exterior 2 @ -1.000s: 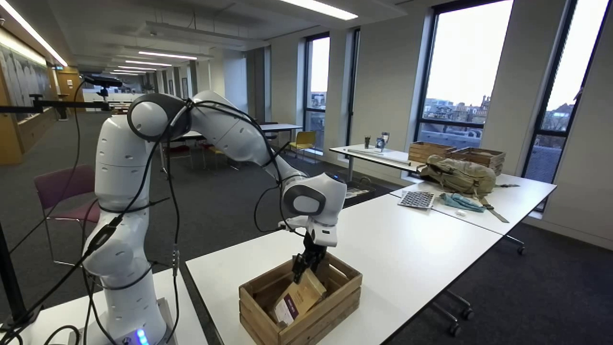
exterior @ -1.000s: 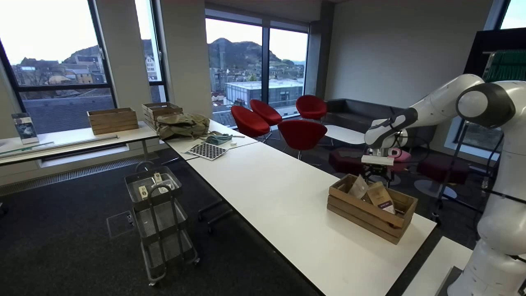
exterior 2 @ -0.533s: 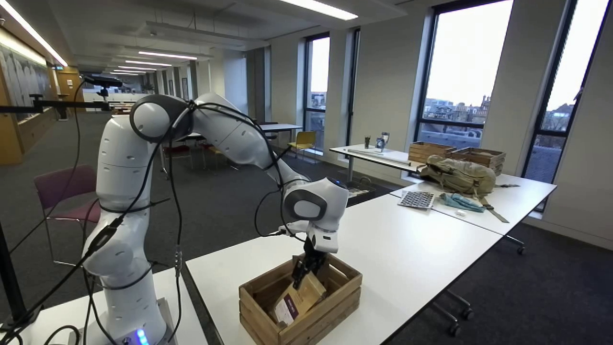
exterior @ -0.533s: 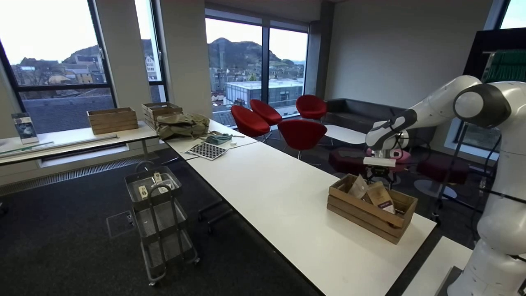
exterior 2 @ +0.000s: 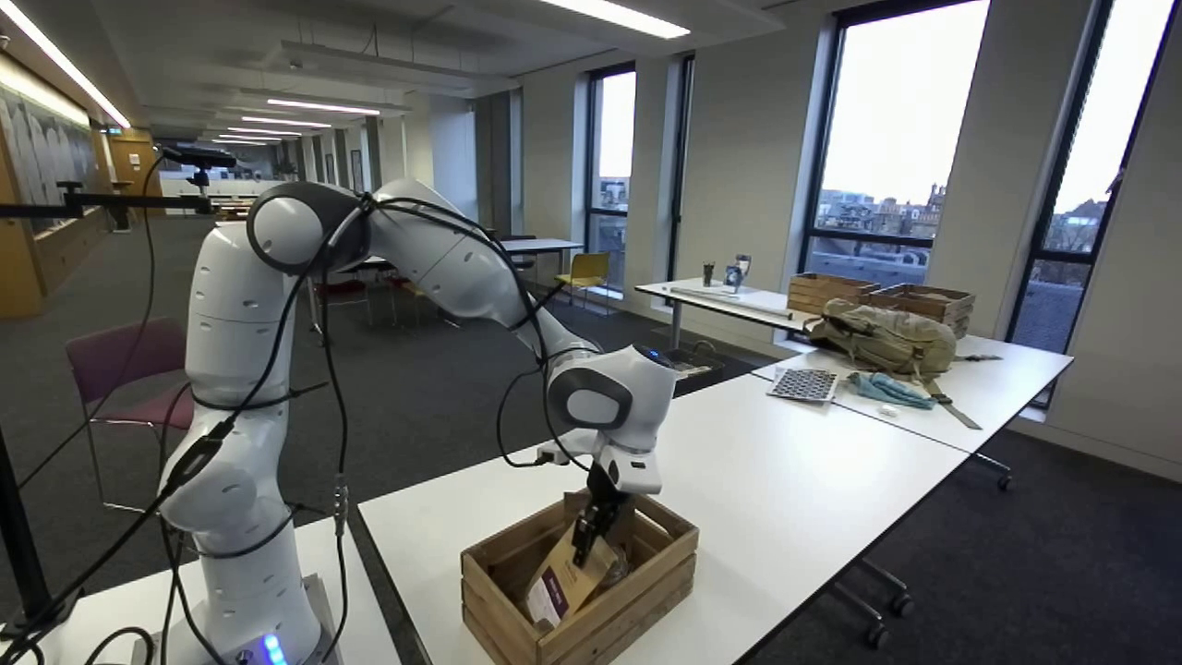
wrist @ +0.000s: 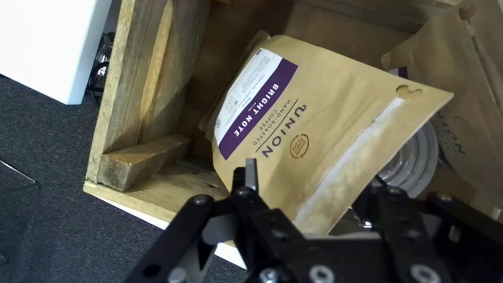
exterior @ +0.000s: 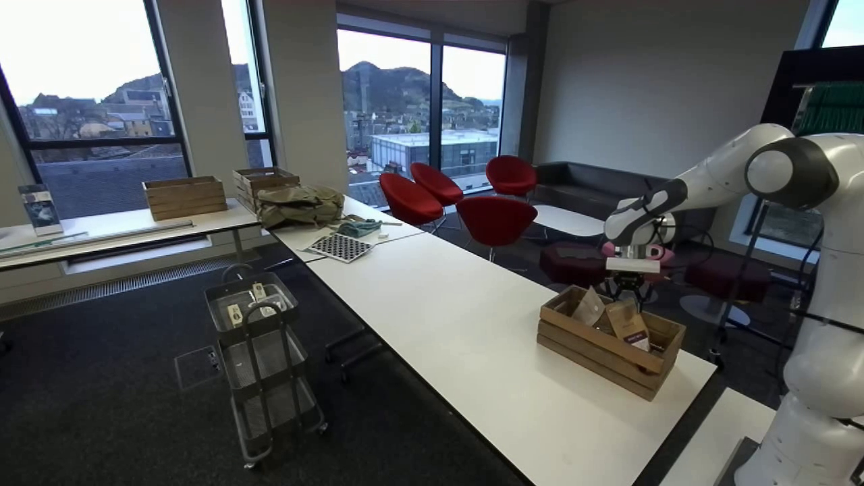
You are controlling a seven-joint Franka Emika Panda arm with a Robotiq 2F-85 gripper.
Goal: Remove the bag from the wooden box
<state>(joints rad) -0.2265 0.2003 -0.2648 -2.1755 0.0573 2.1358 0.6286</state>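
Note:
The wooden box (exterior: 587, 347) is a slatted crate on the white table, also in an exterior view (exterior 2: 637, 605) and the wrist view (wrist: 133, 74). The tan bag (wrist: 334, 90) with a purple and white label leans tilted inside it; both exterior views show it too (exterior: 629, 325) (exterior 2: 565, 584). My gripper (wrist: 314, 173) is open at the bag's top edge, also seen in both exterior views (exterior: 628, 300) (exterior 2: 584, 552). One finger is in front of the bag; the other's tip is hidden behind its edge. The jaws are not closed on it.
A second tan bag (wrist: 459, 78) and a clear round container (wrist: 416, 161) are also in the box. Two more crates (exterior: 185, 199) (exterior: 266, 183) and a green backpack (exterior: 300, 206) stand at the far end. A grey trolley (exterior: 260, 364) stands beside the white table (exterior: 445, 297).
My gripper has moved slightly lower and to the right in both exterior views. The labelled bag has shifted and tilted a little, and a clear object behind it now shows.

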